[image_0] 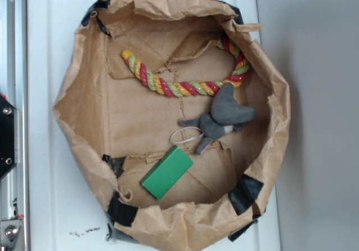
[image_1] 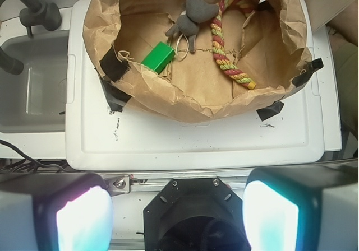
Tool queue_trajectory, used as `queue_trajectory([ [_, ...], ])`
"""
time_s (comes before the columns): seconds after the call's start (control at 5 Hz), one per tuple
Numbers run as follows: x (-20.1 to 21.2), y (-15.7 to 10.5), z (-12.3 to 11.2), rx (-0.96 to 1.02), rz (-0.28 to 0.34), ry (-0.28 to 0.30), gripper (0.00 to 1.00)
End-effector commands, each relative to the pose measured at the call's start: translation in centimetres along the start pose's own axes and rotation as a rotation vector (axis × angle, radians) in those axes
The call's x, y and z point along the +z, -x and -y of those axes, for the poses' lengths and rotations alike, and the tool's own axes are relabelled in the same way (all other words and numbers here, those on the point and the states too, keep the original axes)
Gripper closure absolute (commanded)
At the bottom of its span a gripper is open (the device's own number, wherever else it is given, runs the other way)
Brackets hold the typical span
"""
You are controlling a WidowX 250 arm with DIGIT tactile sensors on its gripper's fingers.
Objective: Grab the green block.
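Green block (image_0: pixel 166 172) lying flat at the near edge of the brown paper bag's (image_0: pixel 84 94) floor, just beside the grey plush toy (image_0: pixel 221 117); I judge it rigid, light and smooth, best pinched across its narrow sides with my claw (image_1: pixel 178 214), now spread apart.

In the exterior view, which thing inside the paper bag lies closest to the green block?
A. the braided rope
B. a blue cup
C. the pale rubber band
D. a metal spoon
C: the pale rubber band lies just above the upper end of the green block, while the braided rope is farther up the paper bag.
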State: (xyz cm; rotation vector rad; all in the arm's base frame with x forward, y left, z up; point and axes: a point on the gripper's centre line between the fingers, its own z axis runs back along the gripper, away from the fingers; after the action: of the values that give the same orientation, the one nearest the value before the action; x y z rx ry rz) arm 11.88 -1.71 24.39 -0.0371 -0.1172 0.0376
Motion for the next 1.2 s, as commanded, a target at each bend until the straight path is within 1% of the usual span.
queue_trajectory([
  [0.0, 0.0, 0.0, 0.0, 0.0, 0.0, 0.0, 0.0],
  [0.2, -0.4, -2.8, 2.0, 0.152, -0.023, -0.016, 0.0],
  [0.4, -0.9, -5.9, 2.9, 0.379, -0.027, -0.022, 0.0],
  [0.6, -1.7, -7.5, 2.6, 0.624, -0.008, -0.022, 0.0],
  [0.8, -5.0, -9.3, 1.1, 0.738, 0.083, -0.031, 0.0],
  [1.0, -5.0, -9.3, 1.1, 0.738, 0.083, -0.031, 0.0],
])
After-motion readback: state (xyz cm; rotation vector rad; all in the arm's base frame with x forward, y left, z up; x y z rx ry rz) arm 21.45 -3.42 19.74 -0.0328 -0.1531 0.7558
